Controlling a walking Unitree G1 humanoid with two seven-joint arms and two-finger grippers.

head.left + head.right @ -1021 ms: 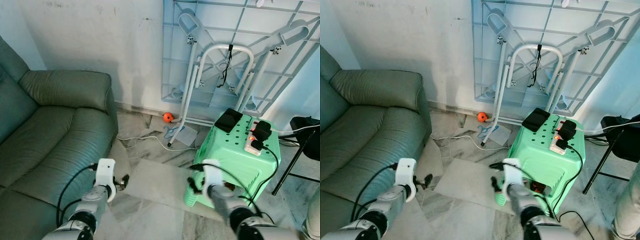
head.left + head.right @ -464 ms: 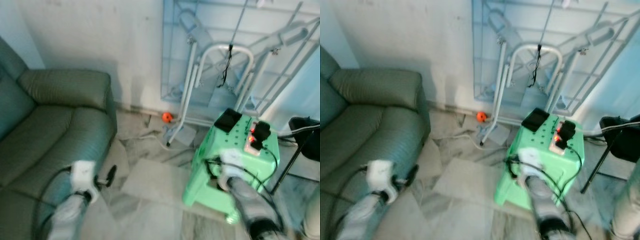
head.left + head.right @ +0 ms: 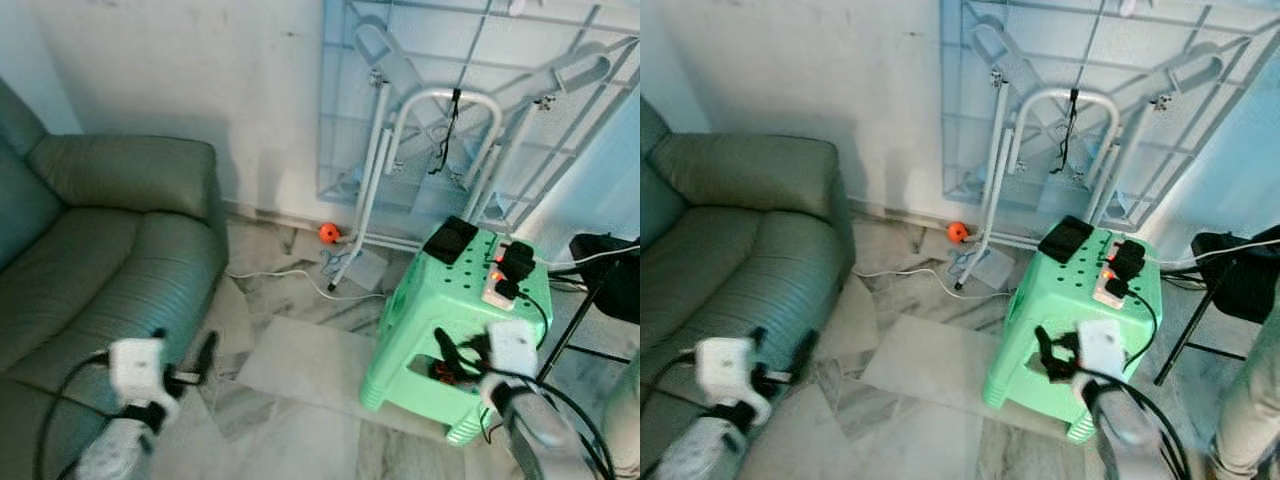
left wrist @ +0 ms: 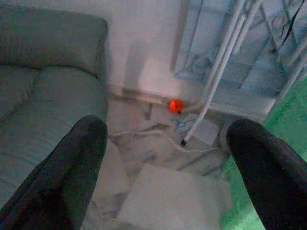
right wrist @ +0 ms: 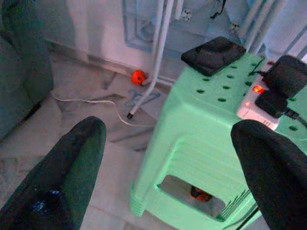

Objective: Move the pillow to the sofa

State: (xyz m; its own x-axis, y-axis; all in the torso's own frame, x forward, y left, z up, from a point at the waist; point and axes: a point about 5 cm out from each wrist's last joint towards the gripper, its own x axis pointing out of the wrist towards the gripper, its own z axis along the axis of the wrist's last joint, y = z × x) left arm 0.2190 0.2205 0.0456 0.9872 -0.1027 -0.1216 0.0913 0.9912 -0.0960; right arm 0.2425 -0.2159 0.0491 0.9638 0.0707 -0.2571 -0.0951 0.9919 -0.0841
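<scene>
Looking for the pillow turns up nothing among these views, so softness, lightness and a pinch at a corner or seam stay a guess. Toward the left edge: sofa [image 3: 100, 240]; lower left, left gripper [image 4: 165, 158] spread wide and empty; lower right, right gripper [image 5: 168, 163] likewise wide by the green stool [image 3: 470, 300].

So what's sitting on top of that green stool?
On the green stool sit a flat black box and a white power strip with a red light and black plugs in it. The plugs hide part of the strip.
</scene>
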